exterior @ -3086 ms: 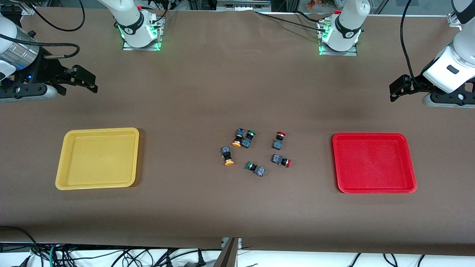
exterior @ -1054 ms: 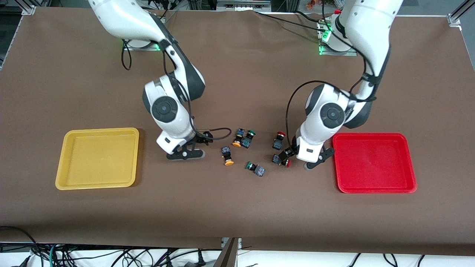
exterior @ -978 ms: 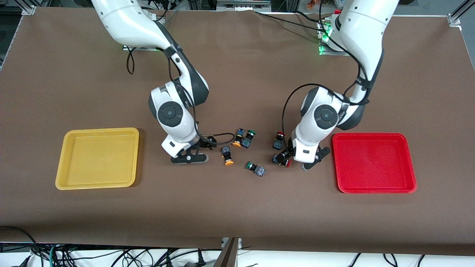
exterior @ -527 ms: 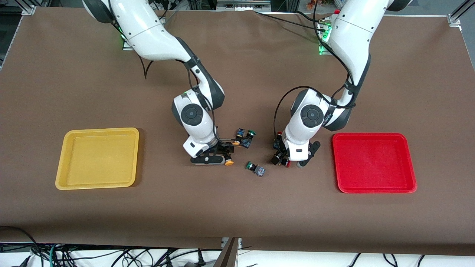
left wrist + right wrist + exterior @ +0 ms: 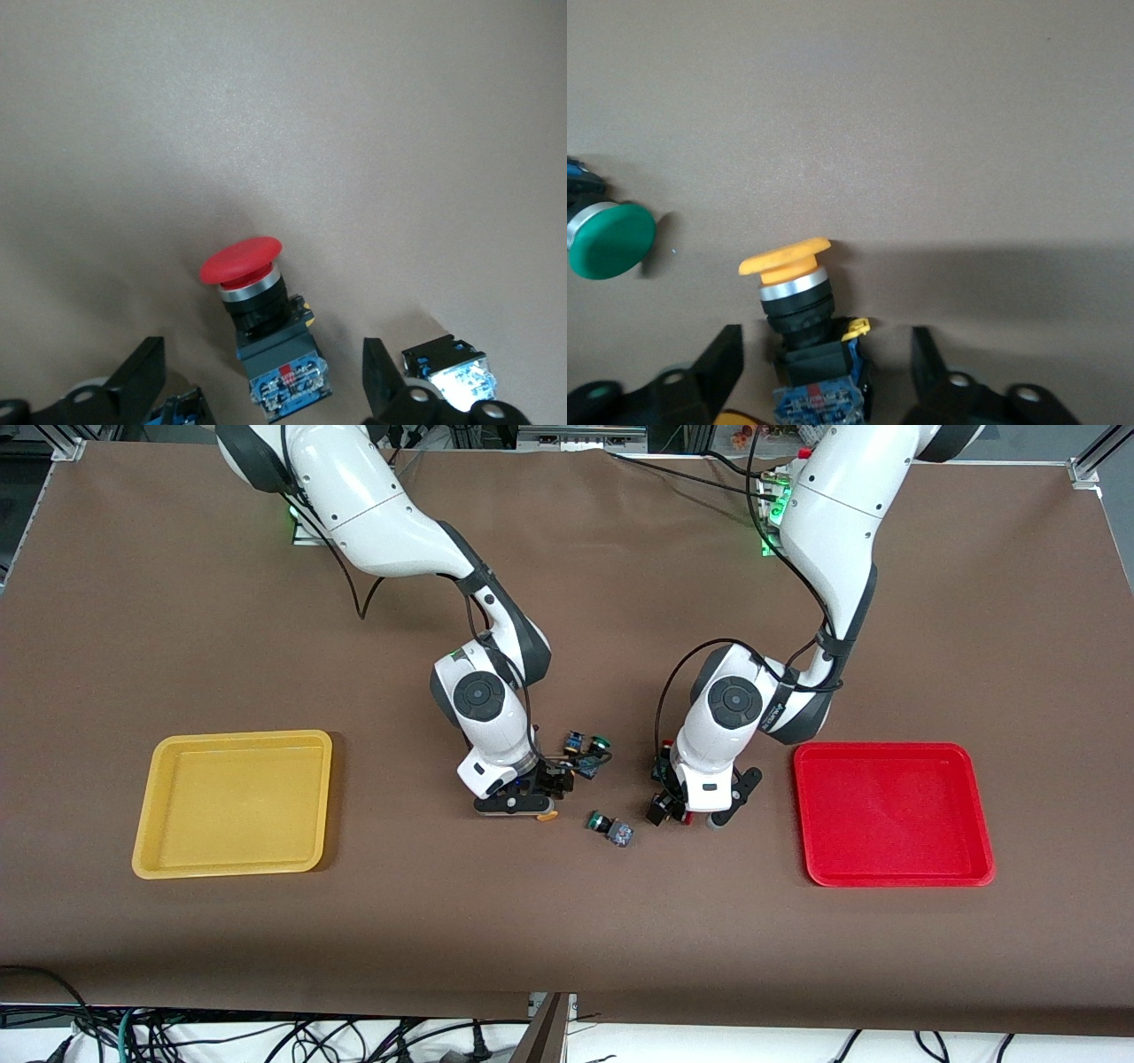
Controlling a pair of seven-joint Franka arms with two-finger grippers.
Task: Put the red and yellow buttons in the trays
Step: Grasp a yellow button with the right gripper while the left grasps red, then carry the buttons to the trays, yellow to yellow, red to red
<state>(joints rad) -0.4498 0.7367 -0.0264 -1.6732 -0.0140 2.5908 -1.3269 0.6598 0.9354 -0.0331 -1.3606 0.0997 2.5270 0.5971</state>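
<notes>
grippers both sit low on the table among the loose buttons, between the two trays. left gripper straddles a red button, fingers spread on either side, not touching it. right gripper straddles a yellow button the same way. yellow tray and red tray lie at the table's ends.

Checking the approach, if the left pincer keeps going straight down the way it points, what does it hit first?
Most likely the red button lying between the left pincer's open fingers; under it is only the table. How much height is left is hard to judge.
</notes>
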